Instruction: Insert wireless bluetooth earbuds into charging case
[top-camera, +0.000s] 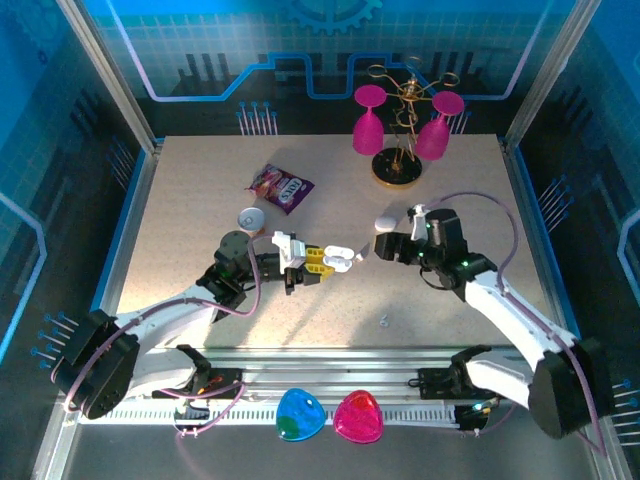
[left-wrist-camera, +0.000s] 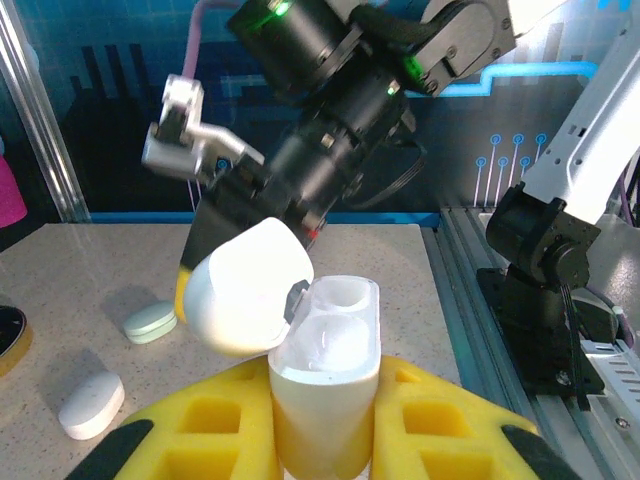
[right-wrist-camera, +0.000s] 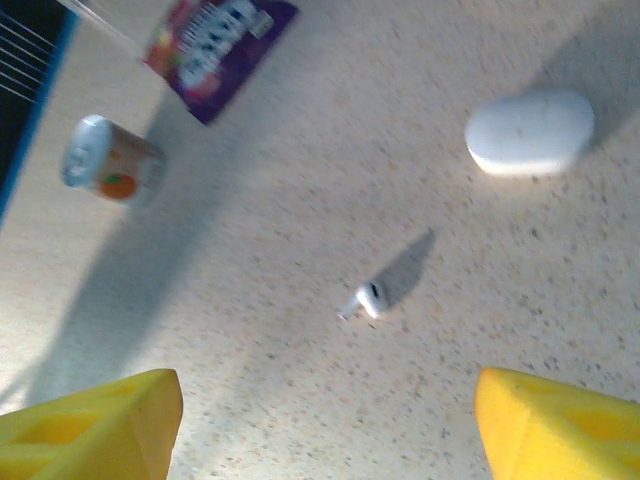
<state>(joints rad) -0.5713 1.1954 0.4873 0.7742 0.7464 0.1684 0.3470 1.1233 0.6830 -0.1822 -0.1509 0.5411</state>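
Right fingers (right-wrist-camera: 90, 420) above loose earbud (right-wrist-camera: 368, 298)

You're working at a speckled beige table (top-camera: 180, 200) with a blue rim, and slanting aluminium posts (top-camera: 112, 72) rise from its far corners. Behind the far edge stands a blue back wall (top-camera: 200, 40) printed with a grid, circuit lines and a gear. Similar blue panels (top-camera: 35, 180) close in both sides. A metal rail (top-camera: 330, 362) runs along the near edge. The light is bluish and casts soft shadows on the tabletop.
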